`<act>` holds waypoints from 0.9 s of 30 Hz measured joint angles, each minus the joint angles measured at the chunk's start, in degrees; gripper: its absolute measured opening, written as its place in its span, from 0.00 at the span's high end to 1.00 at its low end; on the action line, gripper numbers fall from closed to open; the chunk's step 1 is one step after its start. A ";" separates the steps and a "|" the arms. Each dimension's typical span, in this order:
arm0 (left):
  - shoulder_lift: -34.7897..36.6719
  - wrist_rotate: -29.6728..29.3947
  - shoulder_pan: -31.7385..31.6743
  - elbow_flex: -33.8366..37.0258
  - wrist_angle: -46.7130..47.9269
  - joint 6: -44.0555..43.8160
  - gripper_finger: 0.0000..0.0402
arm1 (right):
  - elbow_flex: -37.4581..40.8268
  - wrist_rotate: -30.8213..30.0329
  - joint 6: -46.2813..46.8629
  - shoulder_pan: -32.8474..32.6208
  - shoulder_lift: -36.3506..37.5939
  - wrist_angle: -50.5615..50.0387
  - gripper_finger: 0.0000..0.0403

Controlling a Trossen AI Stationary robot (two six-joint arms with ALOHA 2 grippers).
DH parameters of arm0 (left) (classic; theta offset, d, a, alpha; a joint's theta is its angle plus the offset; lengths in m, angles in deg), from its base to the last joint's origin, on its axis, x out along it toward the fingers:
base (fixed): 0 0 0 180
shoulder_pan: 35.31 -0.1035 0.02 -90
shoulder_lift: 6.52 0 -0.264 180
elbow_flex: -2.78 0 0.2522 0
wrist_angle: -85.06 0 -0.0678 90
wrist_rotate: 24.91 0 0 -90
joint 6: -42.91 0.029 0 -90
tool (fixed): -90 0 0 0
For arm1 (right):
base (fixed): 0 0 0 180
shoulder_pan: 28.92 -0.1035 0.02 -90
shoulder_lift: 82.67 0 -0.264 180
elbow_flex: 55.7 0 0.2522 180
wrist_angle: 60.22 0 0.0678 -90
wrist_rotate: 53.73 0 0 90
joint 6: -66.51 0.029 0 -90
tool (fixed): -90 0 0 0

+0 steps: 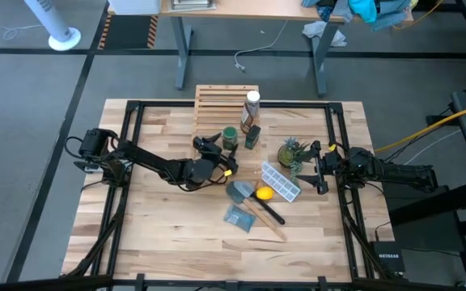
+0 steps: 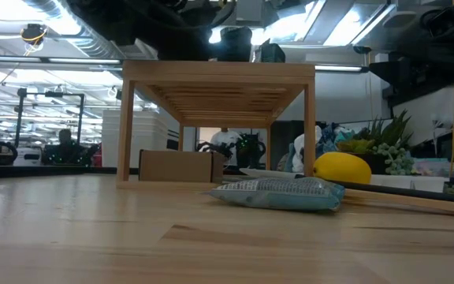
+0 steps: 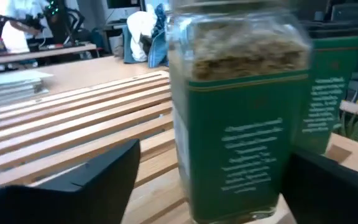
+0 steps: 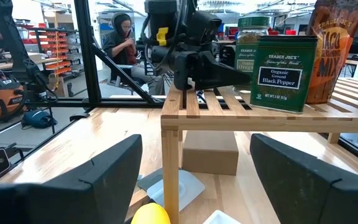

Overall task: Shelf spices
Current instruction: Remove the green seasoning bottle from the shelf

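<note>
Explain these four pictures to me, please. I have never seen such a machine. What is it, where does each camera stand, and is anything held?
It is a robot with two dark arms at a wooden table. One picture looks down from above and one looks level across the table. The other two come from cameras on the arms' wrists. On the table are a slatted shelf, a plant and a round yellow thing. On the shelf stand a white-capped bottle, a pepper tin and a green jar. The left gripper has its fingers open on either side of that jar, with a gap showing on one side. The right gripper waits open beside the plant. Nothing is held.
</note>
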 joint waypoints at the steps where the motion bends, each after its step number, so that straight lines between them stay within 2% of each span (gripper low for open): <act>1: 0.00 0.00 -0.01 0.00 -0.02 0.26 0.21 | 0.00 -0.02 0.00 0.00 0.00 0.02 0.24; 8: -0.02 0.34 0.10 0.01 -0.44 3.73 0.41 | 0.02 -0.01 -0.01 0.00 0.00 0.02 0.24; 13: 0.00 0.95 0.10 0.00 -0.46 4.53 0.52 | 0.00 0.00 0.00 0.00 0.00 0.04 0.24; 19: 0.12 1.74 0.97 0.01 -0.65 6.70 0.53 | 0.01 0.00 -0.01 0.01 0.00 0.04 0.24; 27: 4.84 2.13 5.87 0.31 -2.08 17.26 0.53 | 0.00 0.00 0.00 0.01 0.00 0.04 0.24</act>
